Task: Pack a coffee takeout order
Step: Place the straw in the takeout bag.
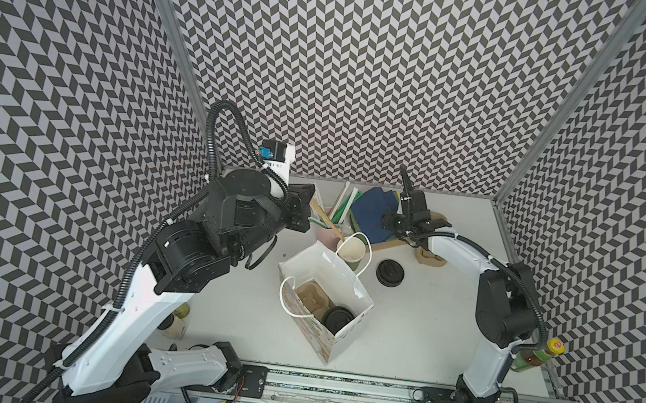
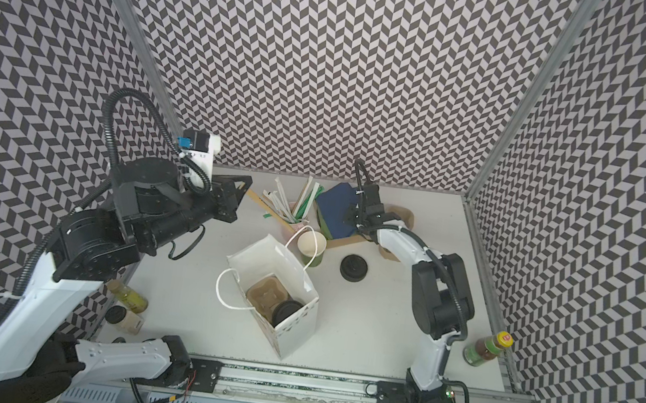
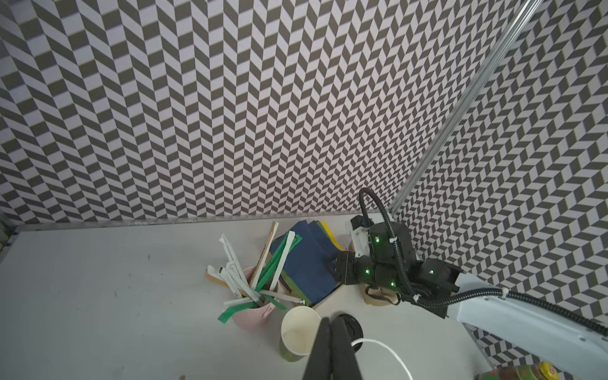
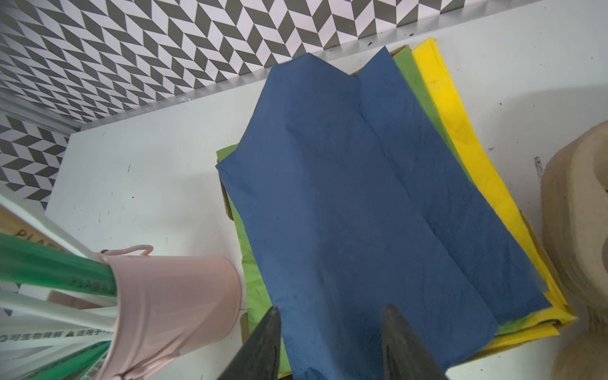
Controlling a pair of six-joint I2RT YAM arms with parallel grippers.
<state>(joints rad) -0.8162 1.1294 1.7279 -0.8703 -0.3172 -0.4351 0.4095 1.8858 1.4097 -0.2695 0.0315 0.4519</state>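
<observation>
Dark blue napkin (image 4: 345,197) under right gripper (image 4: 332,307)

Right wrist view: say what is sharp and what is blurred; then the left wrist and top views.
Right wrist view: the dark blue napkin is crisp; the right pincer looks soft at the edge. Left wrist view: the shut left pincer is a dark blur, the green paper cup clear. Both top views: even light, faint shadows, no glare on the table.
</observation>
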